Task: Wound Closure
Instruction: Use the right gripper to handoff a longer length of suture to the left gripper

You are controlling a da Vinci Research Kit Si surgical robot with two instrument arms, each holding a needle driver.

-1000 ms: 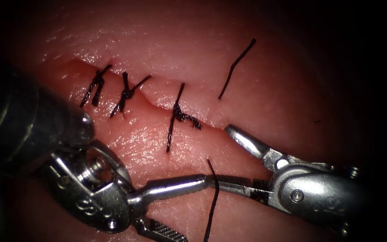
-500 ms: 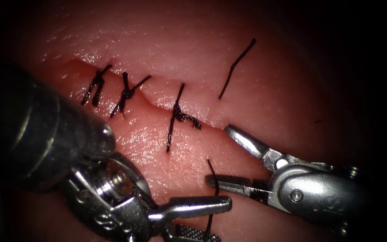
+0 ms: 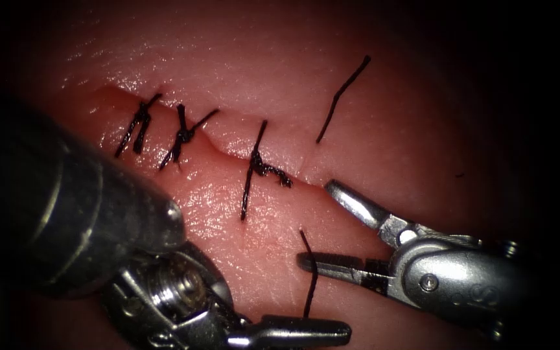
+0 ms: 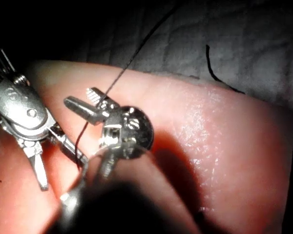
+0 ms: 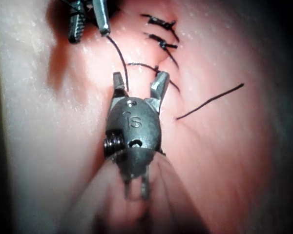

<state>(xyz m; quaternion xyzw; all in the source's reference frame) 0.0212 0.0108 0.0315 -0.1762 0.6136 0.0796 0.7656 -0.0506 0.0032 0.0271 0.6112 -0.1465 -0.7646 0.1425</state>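
Observation:
The cut (image 3: 228, 150) in the tissue carries three knotted stitches (image 3: 257, 165). To the right of the last knot, a thread (image 3: 307, 272) rises out of the tissue on the near side of the cut. It runs toward the picture's bottom edge. My right tool (image 3: 314, 223) stands open at the cut's right end and holds nothing; its lower jaw lies against the thread. My left tool (image 3: 319, 334) sits low in the endoscope view. In the left wrist view its jaws (image 4: 78, 96) are open, with the thread (image 4: 122, 70) passing between them.
A loose cut end of thread (image 3: 341, 97) lies on the far side of the cut, right of the stitches. The left tool's thick shaft (image 3: 79, 214) covers the tissue at lower left. In the right wrist view the right tool (image 5: 140, 75) faces the stitches (image 5: 158, 34).
My left tool has slid down and to the right, its jaw now lying below the right tool's lower jaw. The right tool and the stitches have not moved.

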